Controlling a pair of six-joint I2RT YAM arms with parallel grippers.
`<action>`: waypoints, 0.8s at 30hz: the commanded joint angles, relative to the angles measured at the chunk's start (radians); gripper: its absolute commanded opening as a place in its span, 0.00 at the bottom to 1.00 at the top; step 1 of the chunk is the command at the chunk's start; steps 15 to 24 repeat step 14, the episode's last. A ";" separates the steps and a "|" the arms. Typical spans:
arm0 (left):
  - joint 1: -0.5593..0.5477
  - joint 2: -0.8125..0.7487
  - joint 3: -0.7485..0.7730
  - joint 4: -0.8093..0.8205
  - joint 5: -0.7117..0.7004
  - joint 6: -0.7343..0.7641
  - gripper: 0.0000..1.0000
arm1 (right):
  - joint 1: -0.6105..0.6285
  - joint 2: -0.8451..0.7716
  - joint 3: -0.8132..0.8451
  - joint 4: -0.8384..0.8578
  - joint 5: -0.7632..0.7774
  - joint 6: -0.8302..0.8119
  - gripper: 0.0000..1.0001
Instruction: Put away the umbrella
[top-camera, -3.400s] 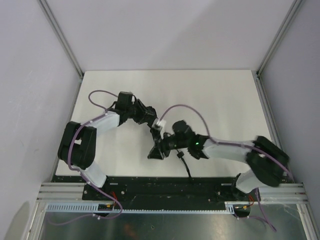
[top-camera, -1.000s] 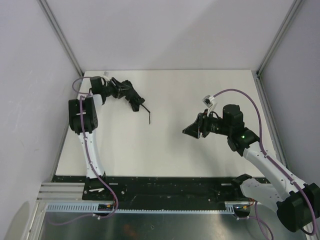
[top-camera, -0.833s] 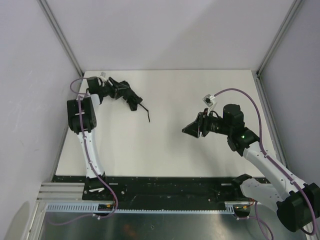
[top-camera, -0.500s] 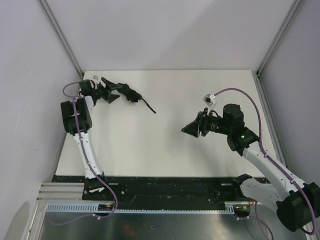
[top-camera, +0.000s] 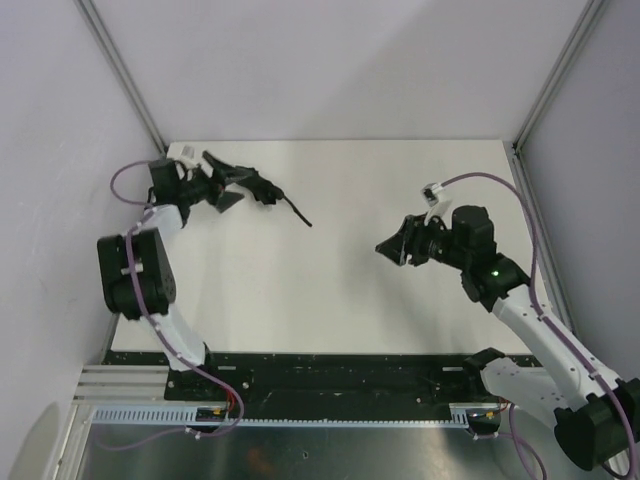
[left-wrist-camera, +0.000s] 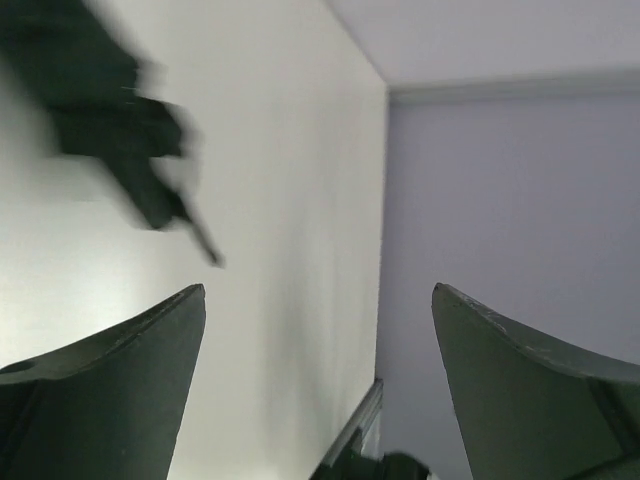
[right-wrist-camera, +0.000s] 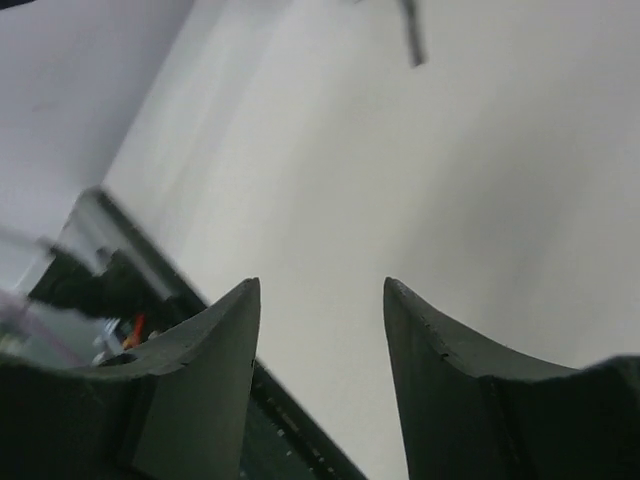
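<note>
Near the far left corner of the table (top-camera: 400, 170) lies the umbrella (top-camera: 265, 188), folded. Its thin shaft points toward the table's middle. The left gripper (top-camera: 226, 182) hangs just beside it on the left-edge side, with its jaws spread wide and nothing between them. In the left wrist view the umbrella (left-wrist-camera: 110, 110) is a dark blur beyond the fingers (left-wrist-camera: 130, 340), off to one side of the gap. Whether a fingertip touches the fabric I cannot tell. The right gripper (top-camera: 392, 247) hovers over the right half of the table, well apart from the umbrella. Its jaws are partly open and hold nothing. Only the shaft tip (right-wrist-camera: 410, 40) shows at the top of its wrist view.
</note>
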 joint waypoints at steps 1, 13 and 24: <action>-0.209 -0.325 -0.023 0.048 0.038 0.020 0.97 | -0.019 -0.083 0.181 -0.253 0.448 -0.099 0.58; -0.752 -0.905 0.094 0.022 -0.231 0.377 0.99 | -0.017 -0.420 0.375 -0.332 0.852 -0.245 0.74; -0.758 -0.940 0.094 0.022 -0.241 0.395 1.00 | -0.018 -0.445 0.376 -0.319 0.861 -0.252 0.80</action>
